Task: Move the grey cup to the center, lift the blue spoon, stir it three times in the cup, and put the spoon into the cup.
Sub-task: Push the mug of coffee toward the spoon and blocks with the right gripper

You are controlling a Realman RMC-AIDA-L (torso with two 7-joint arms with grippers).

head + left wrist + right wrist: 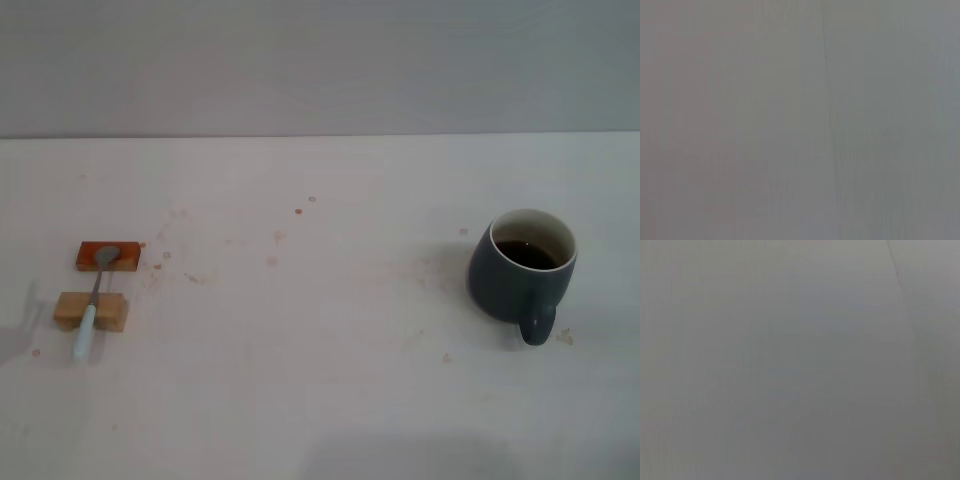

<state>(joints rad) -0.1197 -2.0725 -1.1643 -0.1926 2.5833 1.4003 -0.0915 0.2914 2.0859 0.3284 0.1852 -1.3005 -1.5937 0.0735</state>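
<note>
The grey cup (524,272) stands upright at the right of the white table in the head view, its loop handle (537,325) turned toward me and dark liquid inside. The blue spoon (93,305) lies at the left, resting across two small wooden blocks, its grey metal bowl on the orange-brown block (108,256) and its pale blue handle over the tan block (91,311). Neither gripper shows in any view. Both wrist views show only a plain grey surface.
The white table (300,350) carries small brown stains around its middle. A grey wall (320,60) rises behind the table's far edge. A faint shadow lies along the table's front edge.
</note>
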